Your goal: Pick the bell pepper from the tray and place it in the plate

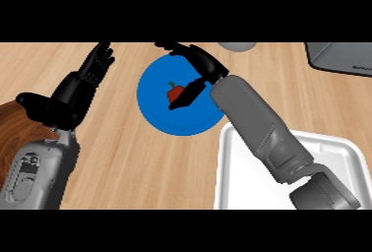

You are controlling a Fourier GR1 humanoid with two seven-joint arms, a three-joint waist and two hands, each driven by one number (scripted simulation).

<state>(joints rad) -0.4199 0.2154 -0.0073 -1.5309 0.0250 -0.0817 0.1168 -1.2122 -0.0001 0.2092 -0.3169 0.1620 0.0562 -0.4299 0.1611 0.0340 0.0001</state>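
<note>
At the lower right of the frame a white tray [341,152] sits on the wooden tabletop [138,162], its left rim running up toward the centre. The grey right forearm [265,133] crosses over the tray's upper left corner, slanting up and to the left.

At the lower left, the grey left forearm [40,170] rises from the bottom edge, with a dark brown rounded surface [22,123] beside it at the frame's left edge (what it belongs to cannot be told). The left hand [73,93] stands above it in the upper left of the frame, fingers straight and pointing up, resting and holding nothing.

Further up, in the centre, a blue plate [156,106] lies on the tabletop just beyond the tray's upper left corner. The red bell pepper [174,92] with its small green stem rests on the plate, near its middle. The right hand [203,64] hovers over the plate's right side; its thumb hangs down just beside the pepper, while its fingers [178,49] reach past the plate's top edge, released and relaxed, grasping nothing.

At the far edge, a pale grey rounded object [238,46] shows at top centre, and a dark grey appliance corner [341,58] at upper right.
</note>
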